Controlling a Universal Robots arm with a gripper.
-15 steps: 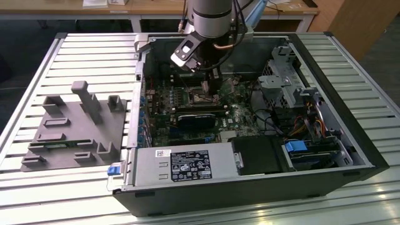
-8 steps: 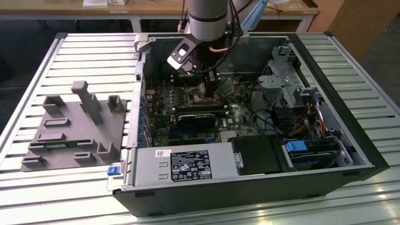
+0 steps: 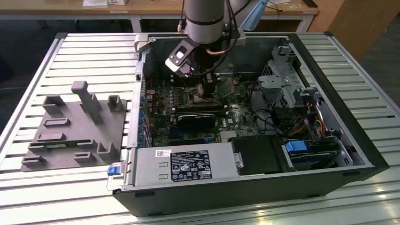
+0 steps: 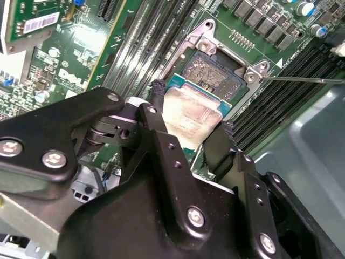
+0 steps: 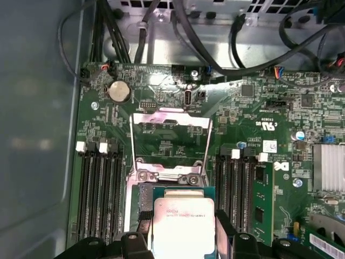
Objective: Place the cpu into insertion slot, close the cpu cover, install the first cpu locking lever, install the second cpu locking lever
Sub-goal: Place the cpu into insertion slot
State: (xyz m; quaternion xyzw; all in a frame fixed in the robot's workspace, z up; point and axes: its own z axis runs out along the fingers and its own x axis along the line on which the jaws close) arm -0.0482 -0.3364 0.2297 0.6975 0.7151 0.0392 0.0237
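Presently, the gripper (image 4: 191, 114) is clenched on the cpu (image 5: 183, 224). Its two black fingers (image 4: 157, 116) press against opposite edges of the chip, whose pale metal face points up at the wrist cameras. The cpu hangs over the insertion slot (image 4: 214, 69), covering the nearer part of it in the second wrist view, while the slot's dull far part lies bare. Whether the chip touches the slot I cannot tell.

The cpu cover (image 5: 171, 117) is flipped open beyond the slot, and the green motherboard (image 5: 259, 129) shows through its square window. A thin locking lever (image 4: 302, 80) sticks out sideways from the slot's corner. Black memory slots (image 5: 99, 189) flank the socket on both sides.

From the exterior view, the arm reaches down into an open computer case (image 3: 250, 187) lying on a slatted table (image 3: 37, 197), with a grey power supply (image 3: 181, 166) along the case's near edge.
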